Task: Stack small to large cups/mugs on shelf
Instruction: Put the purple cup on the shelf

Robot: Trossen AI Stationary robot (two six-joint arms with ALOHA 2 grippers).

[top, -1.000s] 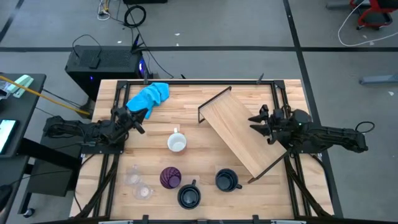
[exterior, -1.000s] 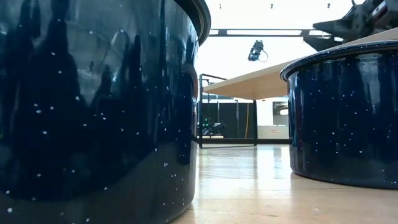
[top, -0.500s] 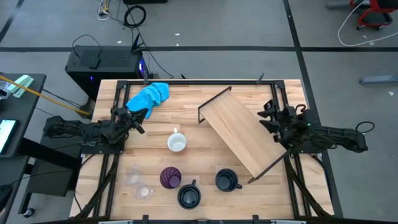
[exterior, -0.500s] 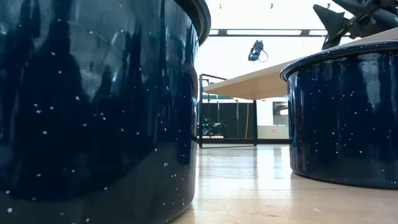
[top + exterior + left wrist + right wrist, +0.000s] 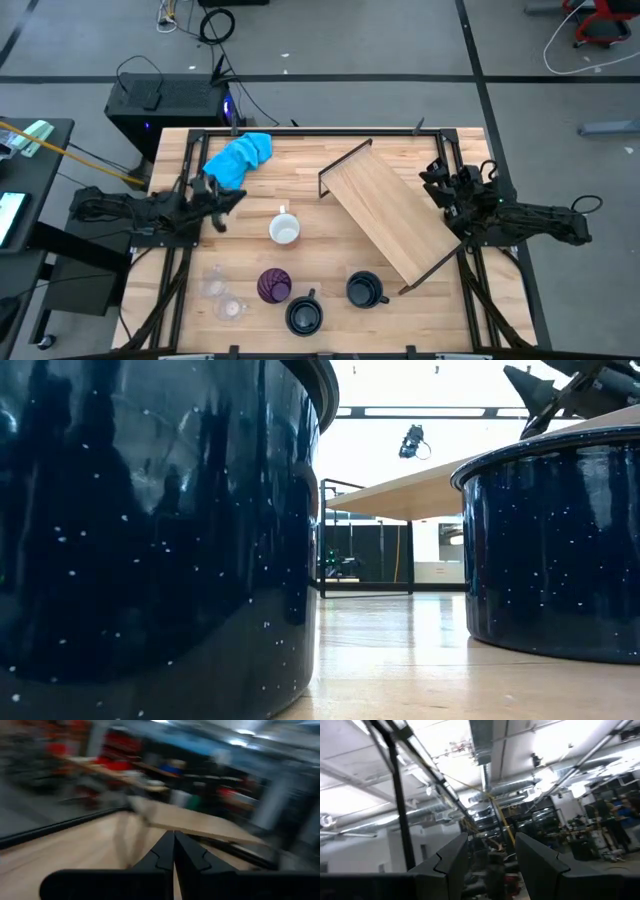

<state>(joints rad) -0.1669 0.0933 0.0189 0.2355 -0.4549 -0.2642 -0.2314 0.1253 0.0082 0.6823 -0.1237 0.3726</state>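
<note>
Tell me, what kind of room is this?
Probably a robotics lab or workshop: a wooden table on a taped concrete floor, loose cables, a computer tower, and exposed ceiling ducts.

The left arm reaches in low from its own side, its left claw point(image 5: 222, 203) pinched fully closed with nothing between the fingers. The right arm stretches in from the opposite side, its right claw point(image 5: 437, 181) parted about halfway and empty.

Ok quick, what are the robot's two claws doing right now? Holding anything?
Left gripper: jaws closed, holding nothing, near the blue cloth.
Right gripper: jaws open, holding nothing, beside the shelf.
</note>
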